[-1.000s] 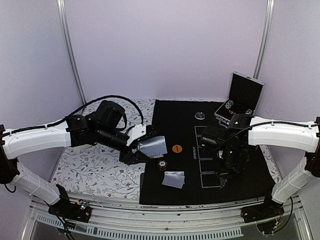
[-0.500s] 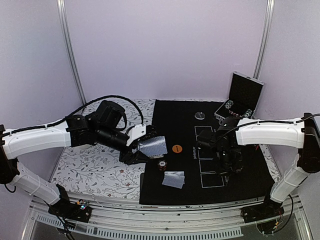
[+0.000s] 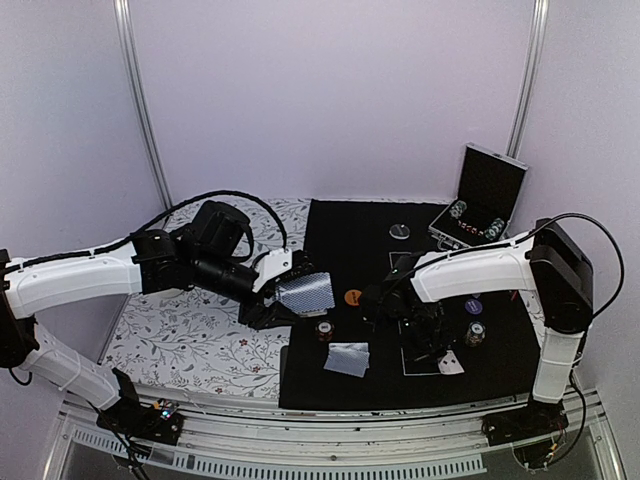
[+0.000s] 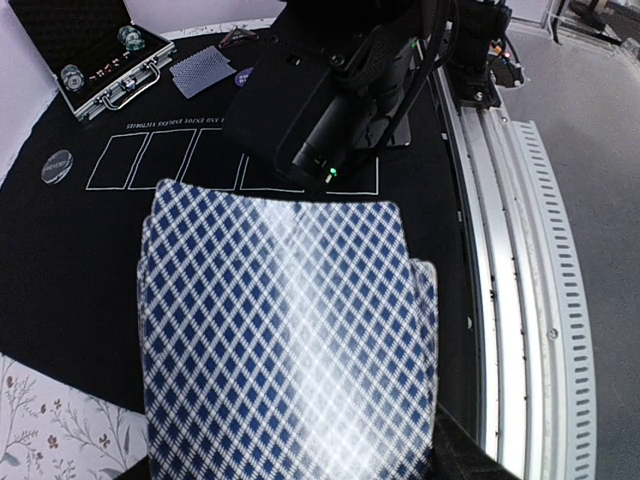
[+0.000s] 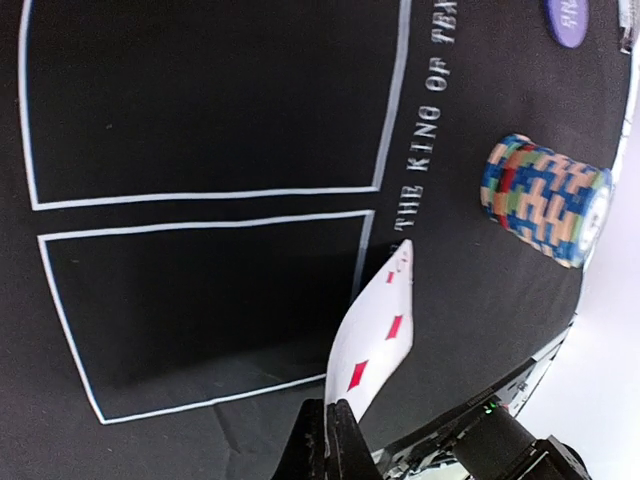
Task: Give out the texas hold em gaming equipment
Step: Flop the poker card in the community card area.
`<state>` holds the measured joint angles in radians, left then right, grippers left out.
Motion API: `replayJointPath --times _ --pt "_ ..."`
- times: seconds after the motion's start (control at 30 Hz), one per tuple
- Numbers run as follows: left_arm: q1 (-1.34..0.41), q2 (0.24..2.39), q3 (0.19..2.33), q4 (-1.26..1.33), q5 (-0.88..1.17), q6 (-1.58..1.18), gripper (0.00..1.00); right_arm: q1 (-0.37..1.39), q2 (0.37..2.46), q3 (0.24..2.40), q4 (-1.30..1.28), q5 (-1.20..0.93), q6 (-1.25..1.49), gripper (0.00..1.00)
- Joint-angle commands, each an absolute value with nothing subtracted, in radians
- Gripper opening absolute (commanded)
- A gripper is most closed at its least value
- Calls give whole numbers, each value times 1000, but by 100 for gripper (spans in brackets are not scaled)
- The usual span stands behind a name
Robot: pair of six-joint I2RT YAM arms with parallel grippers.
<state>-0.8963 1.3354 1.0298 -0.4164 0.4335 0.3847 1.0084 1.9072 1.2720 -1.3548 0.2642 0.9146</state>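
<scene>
- While the right gripper (image 5: 326, 437) has its fingertips pressed together on the near edge of a playing card (image 5: 372, 340), that card juts out ahead of the pincer. Its red diamonds face up, and its far tip is by the corner of a white-outlined box (image 5: 200, 300) on the black mat (image 5: 200, 100).
- Ahead and to one side of that pincer stands a stack of striped poker chips (image 5: 545, 200), apart from the card. A purple button disc (image 5: 575, 18) lies further out.
- The left gripper (image 3: 285, 297) pinches a deck of grey-blue-backed cards (image 4: 290, 340) just ahead of its fingers, with one card slipped sideways.
- Beyond that deck, on the mat, are an orange button disc (image 3: 352, 297), a second small chip stack (image 3: 324, 330) and loose face-down cards (image 3: 347, 358).
- Far across from the left pincer sits the open case (image 3: 482, 200), with a silver button disc (image 3: 400, 232) near it.
</scene>
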Motion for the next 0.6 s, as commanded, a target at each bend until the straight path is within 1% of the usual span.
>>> replayJointPath --times 0.0,0.3,0.57 --pt "-902 1318 1043 -405 442 386 58 1012 1934 1298 -1275 218 880 3" --pt "-902 1316 1044 -406 440 387 58 1011 1897 1224 -1084 43 832 2" --pt "-905 1319 1045 -406 446 384 58 944 1870 1140 -1064 27 917 3"
